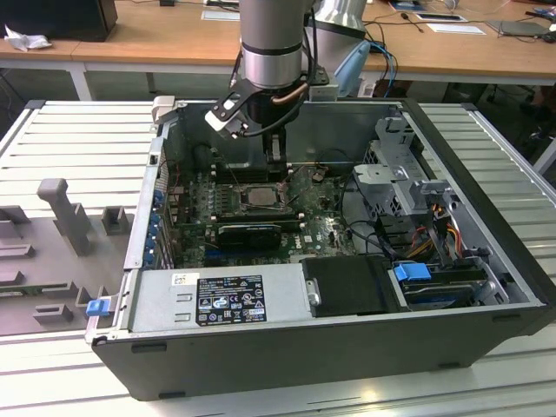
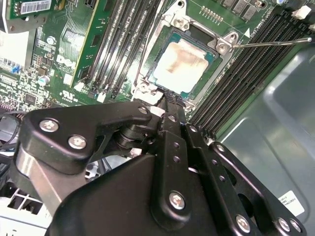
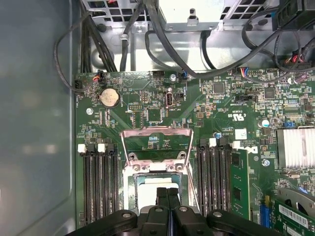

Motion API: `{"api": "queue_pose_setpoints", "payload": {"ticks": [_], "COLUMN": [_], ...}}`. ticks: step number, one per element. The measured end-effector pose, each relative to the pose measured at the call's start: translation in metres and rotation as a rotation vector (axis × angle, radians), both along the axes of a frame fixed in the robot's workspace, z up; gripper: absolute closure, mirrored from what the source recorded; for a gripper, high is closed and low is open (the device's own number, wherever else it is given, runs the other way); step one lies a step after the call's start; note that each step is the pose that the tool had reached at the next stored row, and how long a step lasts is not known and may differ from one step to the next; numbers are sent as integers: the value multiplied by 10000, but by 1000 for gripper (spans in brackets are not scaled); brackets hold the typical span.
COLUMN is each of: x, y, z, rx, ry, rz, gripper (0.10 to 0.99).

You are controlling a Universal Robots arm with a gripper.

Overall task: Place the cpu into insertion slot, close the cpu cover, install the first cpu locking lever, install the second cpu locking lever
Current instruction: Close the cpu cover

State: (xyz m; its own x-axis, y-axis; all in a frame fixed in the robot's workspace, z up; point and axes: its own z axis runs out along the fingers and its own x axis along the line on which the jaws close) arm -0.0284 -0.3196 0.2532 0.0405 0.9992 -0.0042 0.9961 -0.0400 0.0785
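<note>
cpu (image 2: 179, 64) sits in the insertion slot (image 2: 197, 34), gripper (image 3: 167, 191) pinched together, empty, at its far edge; cpu cover (image 3: 156, 142) stands open, a locking lever (image 2: 275, 43) juts free, so cover and both levers look undone.

On my screen I saw the case (image 1: 347, 347) lying open on the table (image 1: 78, 139), with a fixture (image 1: 61, 208) beside it on the exterior view's left. Inside, the board (image 3: 147, 98) lay flat on the case floor. The power supply (image 1: 217, 300) ran along the near wall and the drive cage (image 1: 400, 165) stood at the exterior view's right. The cpu (image 2: 179, 66) sat in the slot (image 2: 197, 37), with memory slots (image 3: 98, 187) on either side. The cover (image 3: 156, 132) stood tipped up at the slot's edge nearer the gripper (image 3: 167, 194), which hung just above the slot.
</note>
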Motion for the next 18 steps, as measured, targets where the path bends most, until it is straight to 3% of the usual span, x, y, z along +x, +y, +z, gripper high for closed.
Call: {"api": "queue_pose_setpoints", "payload": {"ticks": [9,13,18], "x": [9,86,142], "y": [0,0,-6], "z": [79,80,80], "rx": [4,5,10], "ry": [0,50,75], "rz": [2,1,-2], "gripper": [980,980,980]}}
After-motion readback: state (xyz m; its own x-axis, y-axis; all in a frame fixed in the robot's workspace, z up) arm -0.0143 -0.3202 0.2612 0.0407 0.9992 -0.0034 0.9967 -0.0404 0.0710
